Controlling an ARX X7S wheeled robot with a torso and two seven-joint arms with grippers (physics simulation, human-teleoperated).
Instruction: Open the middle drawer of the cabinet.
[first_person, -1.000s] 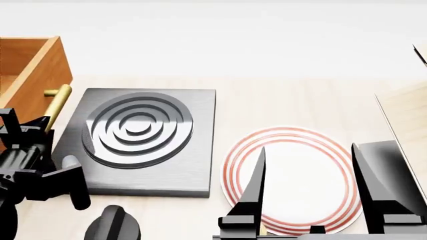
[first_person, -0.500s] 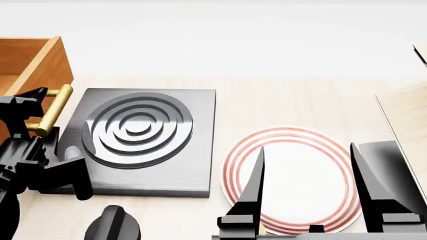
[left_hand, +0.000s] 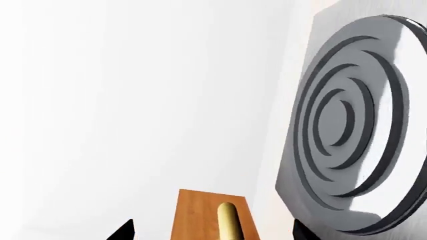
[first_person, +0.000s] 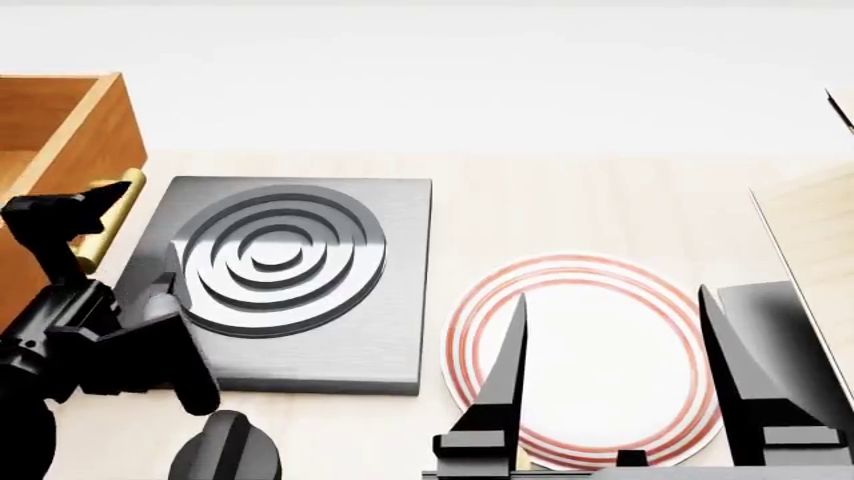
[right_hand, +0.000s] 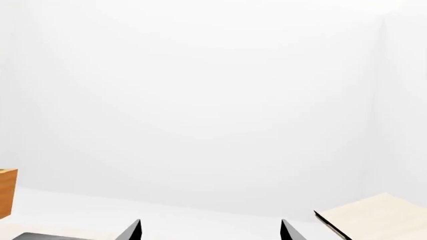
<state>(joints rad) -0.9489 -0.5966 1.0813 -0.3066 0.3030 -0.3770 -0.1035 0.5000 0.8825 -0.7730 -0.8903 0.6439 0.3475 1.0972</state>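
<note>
Your left pincer (first_person: 114, 265) sits at the left edge of the head view with its jaws spread wide; one black finger (first_person: 54, 215) reaches up beside the brass bar handle (first_person: 110, 215), the other (first_person: 180, 360) lies low over the near left corner of the black hotplate (first_person: 287, 280); it grips nothing. The handle belongs to the closed drawer (first_person: 60, 160) in the upper left of the frame, its orange-brown front facing the hotplate; whether this is the middle drawer you cannot tell from here, since the rest of the cabinet is out of frame. In the left wrist view the handle (left_hand: 227, 220) and drawer front (left_hand: 197, 215) stand at the bottom centre, between the two dark fingertips at the bottom edge, not touched by either; the hotplate (left_hand: 353, 130) fills the right side. Your right pincer (first_person: 607, 370) rests at the lower right of the head view, jaws wide apart over the red-ringed plate (first_person: 587, 350) on the pale tabletop (first_person: 561, 210), holding nothing.
</note>
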